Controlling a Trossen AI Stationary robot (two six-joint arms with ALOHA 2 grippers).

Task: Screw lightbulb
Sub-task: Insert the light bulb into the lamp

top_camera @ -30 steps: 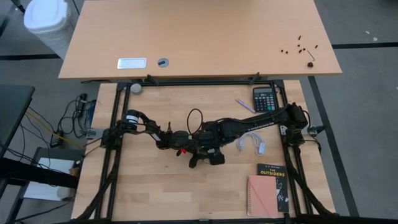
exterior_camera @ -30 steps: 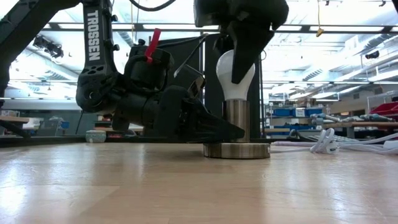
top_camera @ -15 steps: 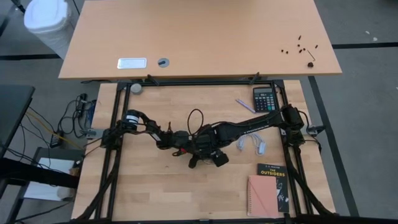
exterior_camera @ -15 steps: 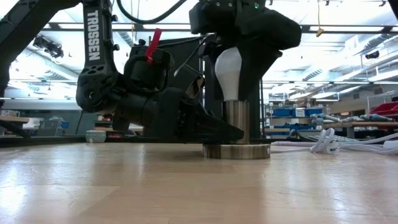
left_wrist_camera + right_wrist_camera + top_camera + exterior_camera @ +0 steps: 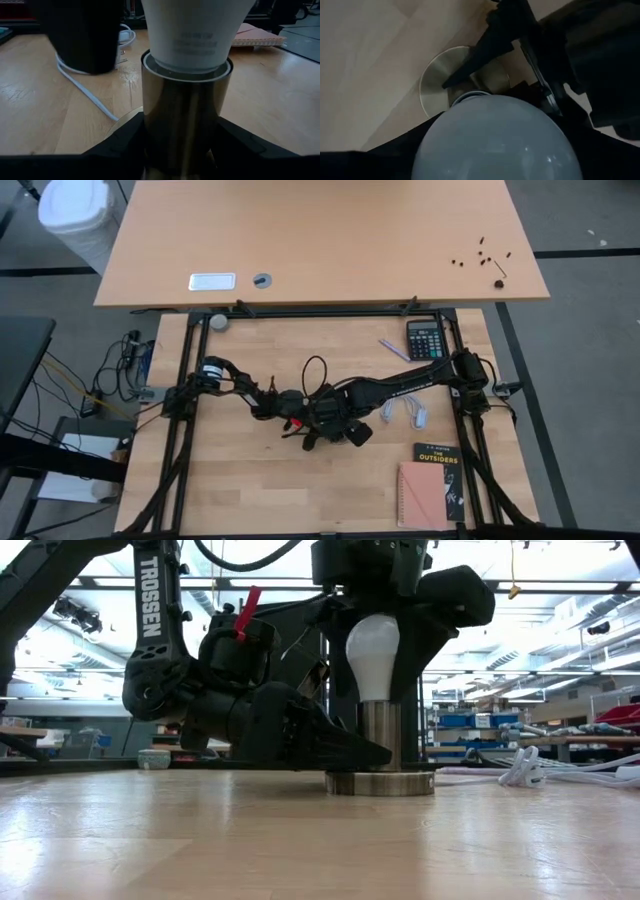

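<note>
I count one lightbulb [image 5: 373,643], one metal socket [image 5: 380,745], two grippers, left [image 5: 300,421] and right [image 5: 333,420], one calculator [image 5: 425,339], two books [image 5: 430,486] and one pen [image 5: 393,349].

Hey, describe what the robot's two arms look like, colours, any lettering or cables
Both arms are black. The left arm carries white TROSSEN lettering down one link and a red tab near its wrist; a white band circles it near its base. A thin black cable loops above the wrists. The right arm bears faint white lettering.
</note>
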